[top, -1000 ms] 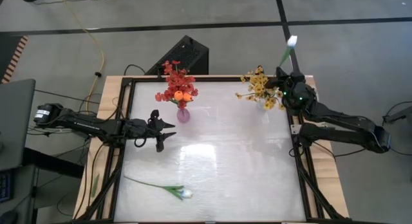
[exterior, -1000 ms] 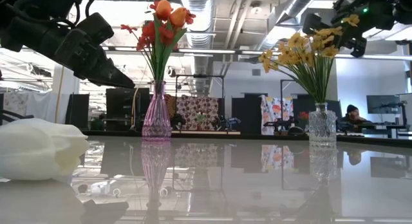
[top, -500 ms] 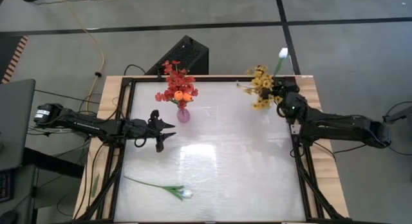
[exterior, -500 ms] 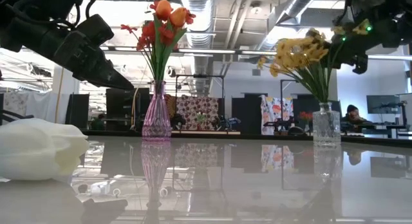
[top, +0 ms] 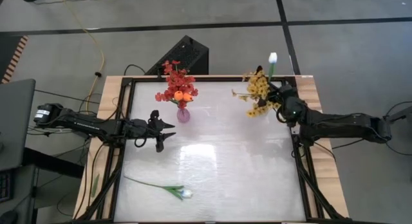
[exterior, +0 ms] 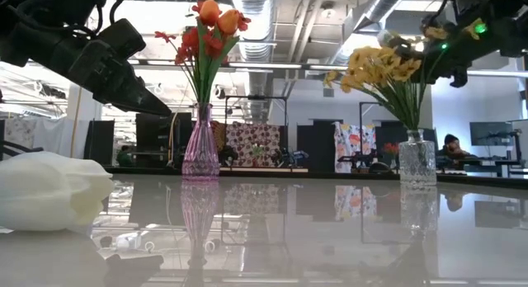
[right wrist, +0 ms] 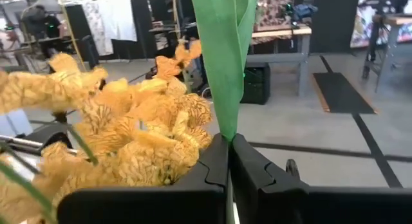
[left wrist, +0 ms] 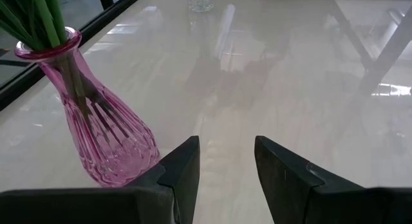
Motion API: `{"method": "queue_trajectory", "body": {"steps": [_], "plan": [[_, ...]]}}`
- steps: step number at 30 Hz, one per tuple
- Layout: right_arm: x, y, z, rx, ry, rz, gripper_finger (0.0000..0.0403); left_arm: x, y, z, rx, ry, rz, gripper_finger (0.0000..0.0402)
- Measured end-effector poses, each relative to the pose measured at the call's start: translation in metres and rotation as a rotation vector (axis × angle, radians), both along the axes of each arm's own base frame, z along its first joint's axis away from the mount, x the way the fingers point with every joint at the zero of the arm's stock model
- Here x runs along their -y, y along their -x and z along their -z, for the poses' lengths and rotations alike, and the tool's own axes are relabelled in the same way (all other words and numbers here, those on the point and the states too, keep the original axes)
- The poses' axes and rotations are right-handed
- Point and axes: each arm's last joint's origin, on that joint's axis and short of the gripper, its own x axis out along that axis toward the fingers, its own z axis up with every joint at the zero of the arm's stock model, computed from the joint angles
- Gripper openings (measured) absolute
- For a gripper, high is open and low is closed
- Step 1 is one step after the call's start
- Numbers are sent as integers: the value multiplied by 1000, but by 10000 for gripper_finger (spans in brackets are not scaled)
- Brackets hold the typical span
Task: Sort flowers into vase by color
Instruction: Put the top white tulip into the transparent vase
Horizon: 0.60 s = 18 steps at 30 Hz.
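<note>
My right gripper [top: 282,95] is at the table's far right corner, over the clear vase [exterior: 417,159] of yellow blossom sprays [top: 257,95], shut on a white tulip's stem. Its blossom [top: 273,57] points past the far edge. My left gripper [top: 168,135] hovers open just left of the pink vase [top: 183,114], which holds red sprays and orange tulips [top: 177,89]. A second white tulip [top: 183,193] lies flat on its side near the table's near edge. My right gripper pinches the tulip between its two shut fingers at the green leaf and stem [right wrist: 225,121], below the blossom. The tulip is lifted clear, its blossom end rising beyond the fingers and slanting toward the far edge. The yellow sprays [right wrist: 129,140] crowd against the gripper's side.
Both vases stand near the far edge, with bare tabletop [top: 225,159] between and in front of them. A black frame rail [top: 302,172] runs around the table. A dark box [top: 183,53] sits on the floor beyond the far edge.
My right gripper has carried the tulip toward the table's left and a little nearer, in over the clear vase. The blossom has swung left with it. The yellow sprays have been pushed to lean toward the table's left.
</note>
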Motion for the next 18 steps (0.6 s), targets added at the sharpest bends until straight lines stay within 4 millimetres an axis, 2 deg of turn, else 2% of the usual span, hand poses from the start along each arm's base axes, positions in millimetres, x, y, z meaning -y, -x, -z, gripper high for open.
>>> {"method": "queue_trajectory", "body": {"steps": [8,14,18], "plan": [[-6,6,-6,-70,57,-39,45,0,0,0,1,5,-2,139],[-8,11,-4,-112,48,-42,81,0,0,0,1,5,-2,139],[-9,15,-2,-160,35,-43,120,0,0,0,2,10,-4,139]]}}
